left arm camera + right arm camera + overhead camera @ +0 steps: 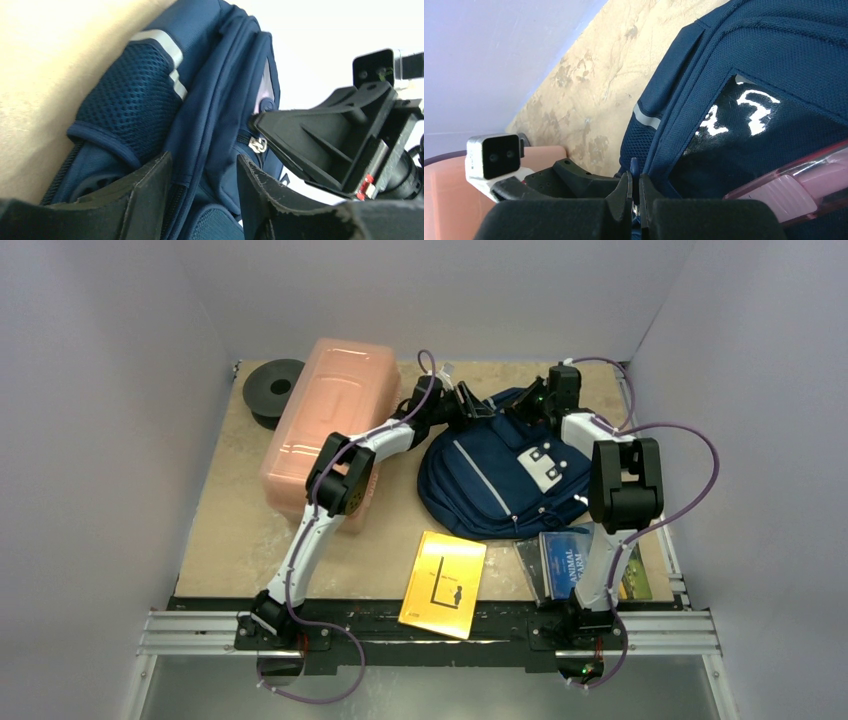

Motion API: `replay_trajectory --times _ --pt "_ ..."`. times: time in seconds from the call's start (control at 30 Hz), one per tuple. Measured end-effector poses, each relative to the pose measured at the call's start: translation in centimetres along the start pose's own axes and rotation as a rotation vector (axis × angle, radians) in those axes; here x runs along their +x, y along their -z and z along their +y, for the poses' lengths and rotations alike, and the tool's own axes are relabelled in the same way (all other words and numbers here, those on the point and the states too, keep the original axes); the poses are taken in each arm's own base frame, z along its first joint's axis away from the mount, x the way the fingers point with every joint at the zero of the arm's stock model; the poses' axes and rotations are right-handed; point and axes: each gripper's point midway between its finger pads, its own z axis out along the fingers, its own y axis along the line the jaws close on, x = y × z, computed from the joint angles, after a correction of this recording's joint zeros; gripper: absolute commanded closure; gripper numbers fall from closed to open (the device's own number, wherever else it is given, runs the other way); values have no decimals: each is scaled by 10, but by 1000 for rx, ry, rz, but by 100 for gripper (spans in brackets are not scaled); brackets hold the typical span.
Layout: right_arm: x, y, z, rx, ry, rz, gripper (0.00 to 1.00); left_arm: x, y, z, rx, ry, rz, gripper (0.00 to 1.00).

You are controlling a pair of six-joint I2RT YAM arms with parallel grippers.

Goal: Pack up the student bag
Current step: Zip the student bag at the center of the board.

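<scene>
Navy grey-striped student bag (pixel 500 480), flat

The student bag (pixel 470 490) is matt woven cloth (mesh side pocket), the pink box (pixel 330 420) glossy plastic.

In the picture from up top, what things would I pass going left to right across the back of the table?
black round spool → pink box → student bag
</scene>
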Motion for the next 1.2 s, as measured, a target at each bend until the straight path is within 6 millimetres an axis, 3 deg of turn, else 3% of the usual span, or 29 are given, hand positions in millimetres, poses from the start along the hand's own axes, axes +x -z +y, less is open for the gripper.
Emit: replay_trajectory --times 0.1,0.17,0.37,0.4,0.6,0.73,0.83,1.03,1.2 --pt "0 -2 1 -5 -10 4 100 3 1 -9 26 -26 32 50" --pt "-2 -1 3 -8 -15 0 100 4 2 -15 42 -43 54 57" --pt "-7 -1 6 -17 -21 -11 100 3 3 -16 48 -53 71 98" --pt "-7 -1 6 -18 -21 -11 100 3 3 -16 48 -55 70 100" --pt "-7 -1 4 -9 -11 -14 100 -1 2 -13 43 -69 40 100" --pt "1 -1 -5 35 22 6 100 -3 4 14 -18 -36 -51 100" --pt "5 2 -8 69 60 3 100 -7 9 20 -58 -14 -122 100" --pt "-7 33 -6 63 79 -50 100 -18 16 22 -103 1 -216 100" --pt "-7 42 -34 85 39 -52 100 -19 15 24 -123 -1 -241 100"
